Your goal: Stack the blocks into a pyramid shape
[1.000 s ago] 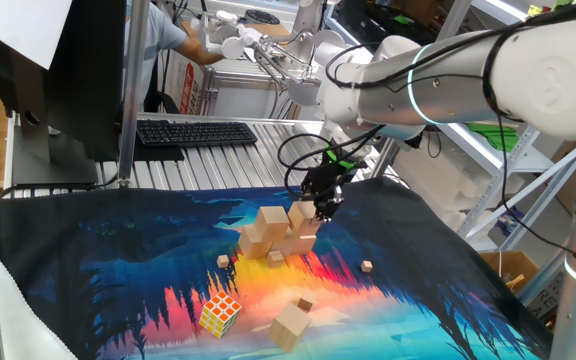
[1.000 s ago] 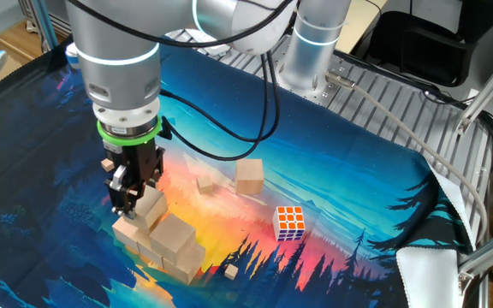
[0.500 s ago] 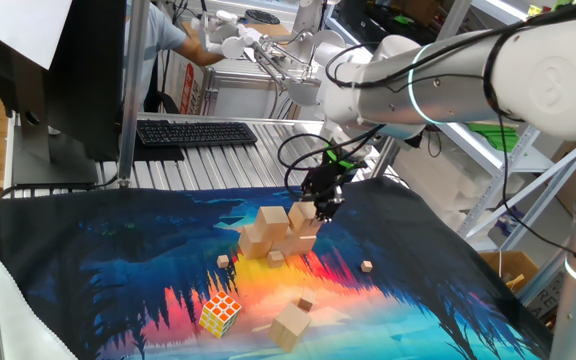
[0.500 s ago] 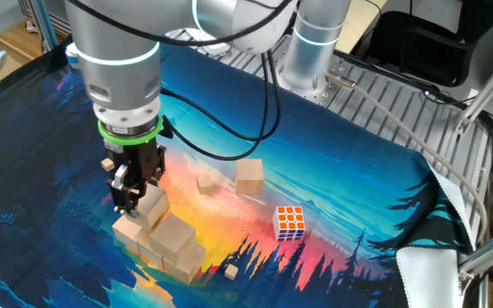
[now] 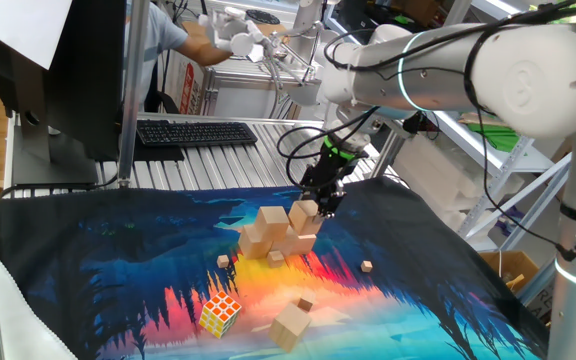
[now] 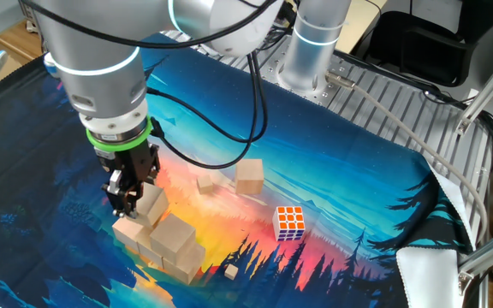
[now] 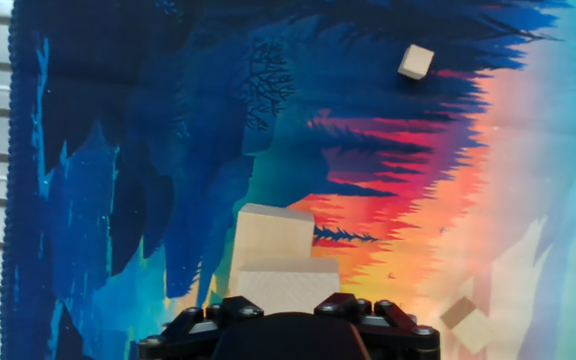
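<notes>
The arm (image 5: 438,70) is keeping the gripper (image 6: 127,192) almost in place over the blocks (image 6: 165,238).

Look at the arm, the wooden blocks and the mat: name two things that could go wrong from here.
1. The gripper holds a block on the second layer, close beside another upper block; releasing it off-centre or tilted could topple the stack.
2. Pulling away carelessly, the jaws might nudge that neighbour.
3. One block lies far off by the puzzle cube; fetching it risks clipping loose small cubes.
</notes>
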Tool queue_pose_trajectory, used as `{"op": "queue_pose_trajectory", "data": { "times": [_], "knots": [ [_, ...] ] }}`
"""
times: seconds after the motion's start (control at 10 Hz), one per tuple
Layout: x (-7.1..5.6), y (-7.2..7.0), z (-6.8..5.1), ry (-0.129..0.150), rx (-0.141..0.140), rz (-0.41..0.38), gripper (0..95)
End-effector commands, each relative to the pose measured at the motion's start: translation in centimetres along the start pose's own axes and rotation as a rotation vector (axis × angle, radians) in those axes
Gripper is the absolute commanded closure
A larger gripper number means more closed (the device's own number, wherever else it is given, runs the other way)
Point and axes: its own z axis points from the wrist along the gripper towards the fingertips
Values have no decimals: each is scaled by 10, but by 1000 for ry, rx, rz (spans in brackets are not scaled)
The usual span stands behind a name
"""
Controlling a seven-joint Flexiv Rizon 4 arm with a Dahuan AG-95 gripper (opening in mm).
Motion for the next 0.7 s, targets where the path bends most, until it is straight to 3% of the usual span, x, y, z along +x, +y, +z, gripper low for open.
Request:
{"op": "queue_pose_trajectory", "data": {
  "times": [0.1,0.5,0.7],
  "knots": [
    [0,0,0,0,-13,-14,950],
    [0,0,0,22,-35,-84,950],
    [0,0,0,32,-53,-73,950]
  ]
}}
